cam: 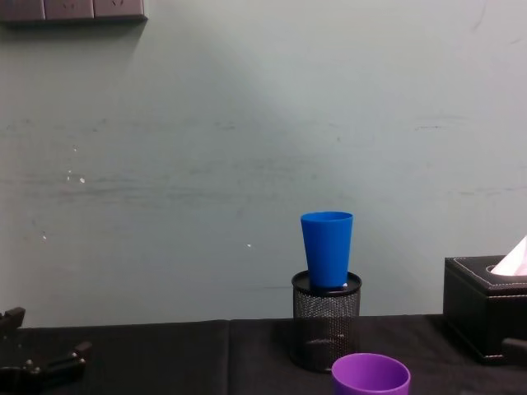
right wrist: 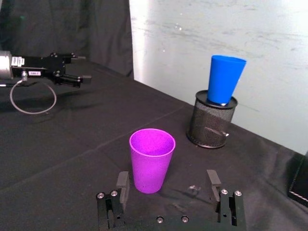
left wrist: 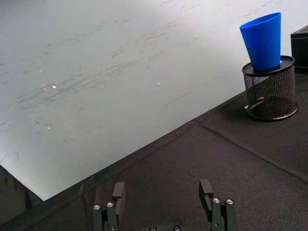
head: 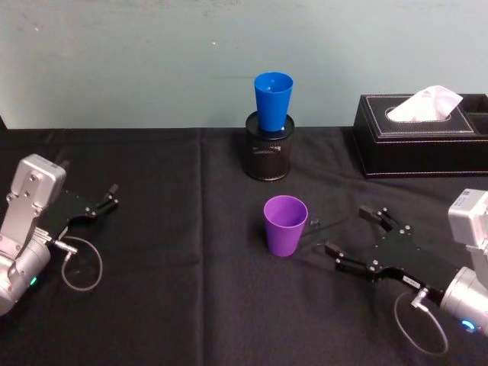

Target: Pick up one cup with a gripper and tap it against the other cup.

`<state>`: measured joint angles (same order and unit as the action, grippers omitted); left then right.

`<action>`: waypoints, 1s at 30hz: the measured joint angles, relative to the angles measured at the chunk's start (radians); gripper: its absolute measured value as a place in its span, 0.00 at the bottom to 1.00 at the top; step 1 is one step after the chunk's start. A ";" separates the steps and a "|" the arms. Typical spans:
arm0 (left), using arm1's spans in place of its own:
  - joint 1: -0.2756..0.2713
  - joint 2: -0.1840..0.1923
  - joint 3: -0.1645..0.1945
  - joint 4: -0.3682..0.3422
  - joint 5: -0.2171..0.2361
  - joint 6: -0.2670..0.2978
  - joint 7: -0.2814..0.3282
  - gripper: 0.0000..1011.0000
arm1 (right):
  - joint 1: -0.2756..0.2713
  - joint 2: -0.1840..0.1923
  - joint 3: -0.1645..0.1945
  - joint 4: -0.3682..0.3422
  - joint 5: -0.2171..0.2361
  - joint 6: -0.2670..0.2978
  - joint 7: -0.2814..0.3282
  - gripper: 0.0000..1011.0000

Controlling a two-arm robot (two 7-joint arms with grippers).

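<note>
Purple cup (head: 285,225) stands ungrasped, blue cup (head: 273,99) at its twelve o'clock; right gripper (head: 348,229), fingers wide at three o'clock, must next straddle it. Left gripper (head: 109,197) idles, fingers parted.

The left gripper (head: 113,195) sits low at the near left, fingers spread and pointing inward. The right gripper (head: 347,229) sits low at the near right, fingers spread wide.

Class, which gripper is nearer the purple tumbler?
Right. The right gripper sits just beside the purple tumbler, open jaws facing it, not touching. The left gripper lies far off across the black cloth, on the tumbler's other side.
</note>
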<state>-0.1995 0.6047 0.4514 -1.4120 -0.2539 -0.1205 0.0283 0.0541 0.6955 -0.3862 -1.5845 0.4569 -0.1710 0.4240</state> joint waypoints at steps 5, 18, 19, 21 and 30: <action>0.000 0.000 0.000 0.000 0.000 0.000 0.000 0.99 | 0.020 -0.027 -0.008 0.030 -0.010 0.012 0.019 0.99; 0.000 0.000 0.000 0.000 0.000 0.000 0.000 0.99 | 0.112 -0.123 -0.035 0.145 -0.042 0.049 0.066 0.99; 0.000 0.000 0.000 0.000 0.000 0.000 0.000 0.99 | 0.117 -0.129 -0.037 0.152 -0.044 0.050 0.069 0.99; 0.000 0.000 0.000 0.000 0.000 0.000 0.000 0.99 | 0.131 -0.144 -0.042 0.171 -0.051 0.054 0.078 0.99; 0.000 0.000 0.000 0.000 0.000 0.000 0.000 0.99 | 0.177 -0.192 -0.055 0.241 -0.077 0.056 0.108 0.99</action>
<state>-0.1995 0.6047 0.4514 -1.4120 -0.2539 -0.1205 0.0283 0.2311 0.5032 -0.4410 -1.3440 0.3802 -0.1145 0.5317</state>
